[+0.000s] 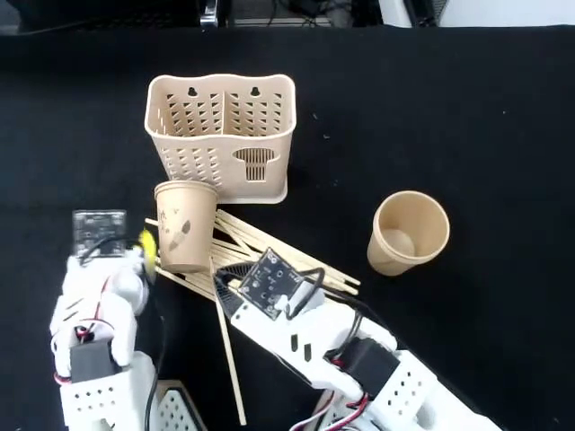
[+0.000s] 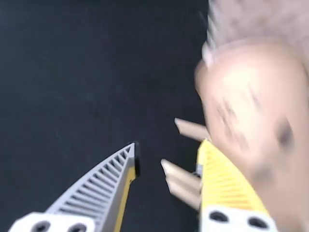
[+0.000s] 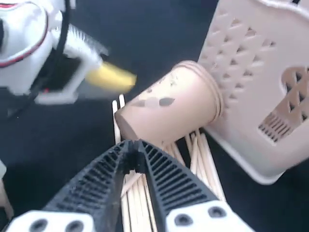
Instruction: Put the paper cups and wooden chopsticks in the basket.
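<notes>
Two tan paper cups: the near cup (image 1: 186, 229) seems to lie on its side across the chopsticks, rim toward the basket's front wall and touching it or nearly so. The far cup (image 1: 409, 232) stands mouth-up, well apart to the side.
Cup handling: probably very light and thin-walled, easy to crush or set rolling. A gentle pinch across the wall near the stiffer rolled rim looks the safest hold.
Pale wooden chopsticks (image 1: 243, 235): a loose fan flat on the table, under and beside the near cup. A single stick (image 1: 229, 359) lies apart, pointing back toward the arms.
Chopstick handling: likely light, stiff, thin and smooth, so apt to roll or pivot. Taking one across its length near the middle should keep it from swinging.
Left gripper (image 2: 169, 145): jaws partly open, holding nothing. The near cup sits just outside its yellow finger (image 2: 222, 179), not between the jaws, and chopstick ends show in the gap.
Right gripper (image 3: 132, 145): black fingers brought together at the tips, right at the near cup's narrow base and over the chopsticks. Whether they pinch a stick I cannot tell.
Beige perforated plastic basket (image 1: 220, 135): upright, two compartments, just beyond the near cup.
Black table (image 1: 485, 126): carries everything.
</notes>
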